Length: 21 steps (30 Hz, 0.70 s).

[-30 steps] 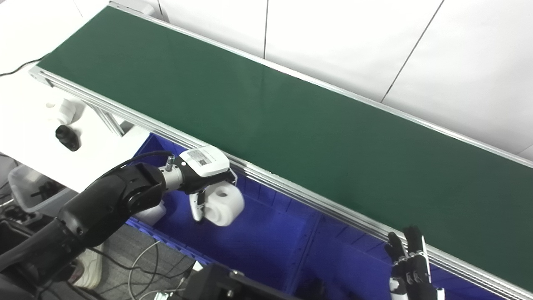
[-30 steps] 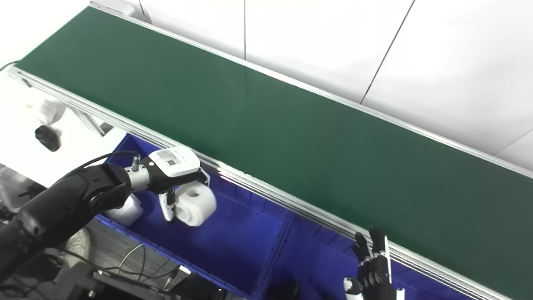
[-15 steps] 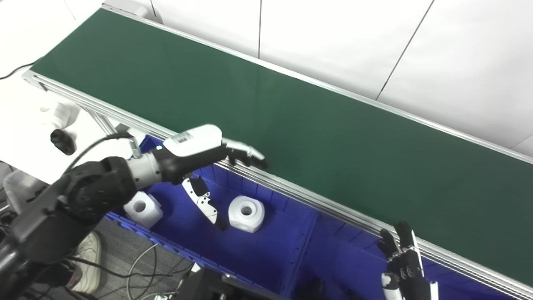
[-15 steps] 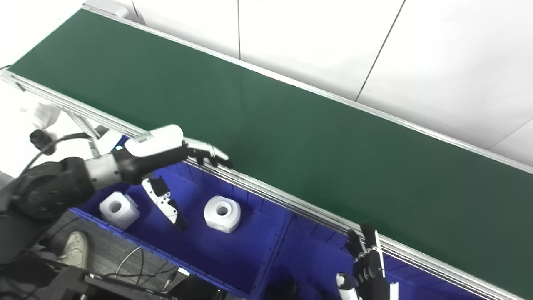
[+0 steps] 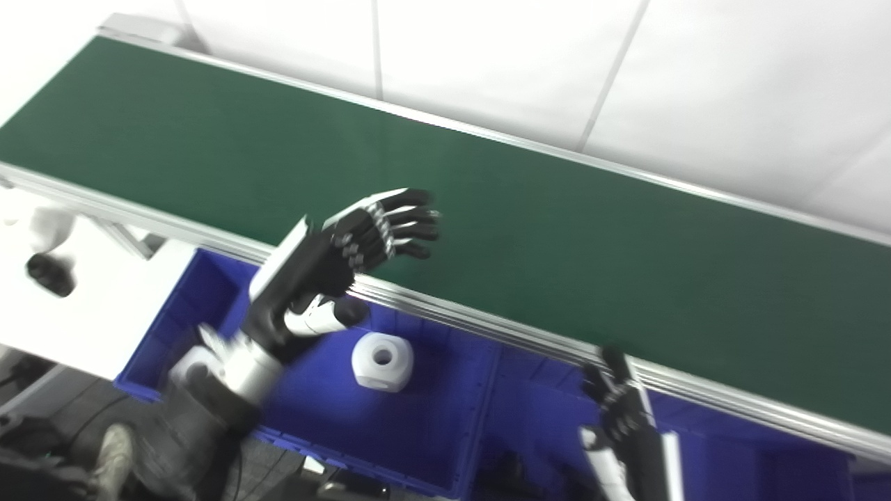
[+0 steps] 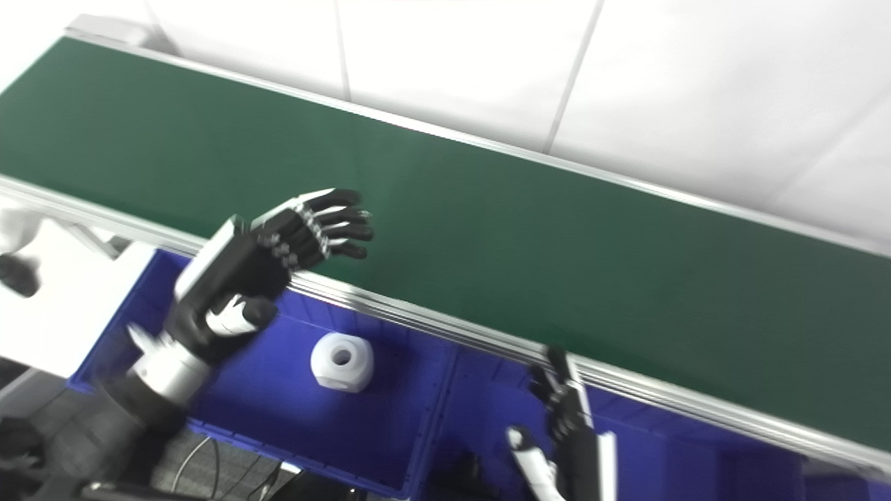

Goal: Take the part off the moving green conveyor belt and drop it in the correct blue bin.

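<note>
A white round part with a centre hole lies on the floor of the left blue bin, below the conveyor's near rail. My left hand is open and raised above that bin, its fingers spread out over the near edge of the green belt. It holds nothing. The belt carries no part in either view. My right hand sits low at the bottom, over the neighbouring blue bin, fingers pointing up and apart, empty.
The conveyor's aluminium rail runs between belt and bins. A white table with a black and white object stands at the left. A white panelled wall lies behind the belt.
The left hand let go of the white part, which dropped into the left bin, then rose and reached over the belt edge. The camera has shifted, so the whole scene slid left and turned.
</note>
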Tool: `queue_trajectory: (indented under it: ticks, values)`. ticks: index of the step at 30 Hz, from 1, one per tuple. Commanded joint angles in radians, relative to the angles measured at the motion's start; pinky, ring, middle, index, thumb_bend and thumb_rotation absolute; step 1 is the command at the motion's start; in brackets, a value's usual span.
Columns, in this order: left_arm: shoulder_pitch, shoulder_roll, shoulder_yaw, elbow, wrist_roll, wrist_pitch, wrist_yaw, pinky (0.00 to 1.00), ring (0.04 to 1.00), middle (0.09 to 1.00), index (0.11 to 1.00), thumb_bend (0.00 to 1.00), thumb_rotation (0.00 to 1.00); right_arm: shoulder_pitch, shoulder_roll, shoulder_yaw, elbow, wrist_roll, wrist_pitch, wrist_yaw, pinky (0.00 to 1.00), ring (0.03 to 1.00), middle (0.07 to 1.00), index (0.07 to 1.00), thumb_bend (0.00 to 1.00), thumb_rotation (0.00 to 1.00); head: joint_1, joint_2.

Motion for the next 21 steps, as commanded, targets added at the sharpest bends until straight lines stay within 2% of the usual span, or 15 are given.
queue_trajectory:
  ticks: [1, 2, 4, 5, 6, 9, 12, 15, 21]
  values:
    - [0.008, 0.000, 0.007, 0.057, 0.123, -0.115, 0.043, 0.78, 0.830, 0.867, 0.864, 0.76, 0.69, 0.003, 0.025, 0.017, -0.012, -0.021, -0.033, -0.013, 0.86, 0.854, 0.908, 0.923, 0.80, 0.73, -0.026, 0.000]
    - [0.014, -0.001, 0.004, 0.107, 0.190, -0.162, 0.058, 0.77, 0.826, 0.869, 0.856, 0.72, 0.69, 0.002, 0.038, 0.025, -0.006, -0.031, -0.028, -0.019, 0.86, 0.853, 0.907, 0.923, 0.81, 0.73, -0.078, 0.000]
    - [0.016, 0.021, -0.007, 0.188, 0.294, -0.232, 0.071, 0.78, 0.849, 0.882, 0.849, 0.60, 0.66, 0.000, 0.061, 0.037, 0.001, -0.049, -0.018, -0.031, 0.88, 0.865, 0.913, 0.922, 0.82, 0.73, -0.120, -0.002]
    - [0.012, 0.038, -0.013, 0.220, 0.328, -0.263, 0.069, 0.78, 0.857, 0.880, 0.837, 0.56, 0.62, -0.001, 0.073, 0.041, 0.006, -0.055, -0.016, -0.038, 0.88, 0.871, 0.914, 0.922, 0.83, 0.74, -0.137, -0.001]
    - [0.005, 0.055, -0.015, 0.244, 0.344, -0.289, 0.062, 0.79, 0.863, 0.880, 0.823, 0.54, 0.57, -0.002, 0.085, 0.047, 0.010, -0.061, -0.013, -0.046, 0.88, 0.869, 0.910, 0.919, 0.84, 0.73, -0.179, -0.001]
    - [-0.012, 0.085, -0.021, 0.290, 0.351, -0.342, 0.050, 0.79, 0.865, 0.875, 0.802, 0.55, 0.53, -0.007, 0.105, 0.061, 0.017, -0.072, -0.008, -0.066, 0.88, 0.866, 0.905, 0.916, 0.85, 0.73, -0.209, -0.001]
    - [-0.019, 0.098, -0.025, 0.309, 0.345, -0.351, 0.049, 0.78, 0.861, 0.875, 0.801, 0.55, 0.53, -0.011, 0.113, 0.069, 0.017, -0.080, 0.001, -0.078, 0.87, 0.862, 0.906, 0.919, 0.85, 0.74, -0.226, 0.001]
    - [-0.020, 0.097, -0.031, 0.307, 0.342, -0.342, 0.047, 0.78, 0.858, 0.881, 0.814, 0.57, 0.56, -0.009, 0.111, 0.069, 0.003, -0.071, 0.017, -0.080, 0.87, 0.861, 0.909, 0.919, 0.86, 0.75, -0.211, 0.012]
    - [-0.014, 0.091, -0.041, 0.291, 0.356, -0.326, 0.055, 0.76, 0.844, 0.876, 0.812, 0.57, 0.53, -0.001, 0.091, 0.065, -0.028, -0.055, 0.051, -0.068, 0.86, 0.867, 0.912, 0.922, 0.87, 0.75, -0.182, 0.022]
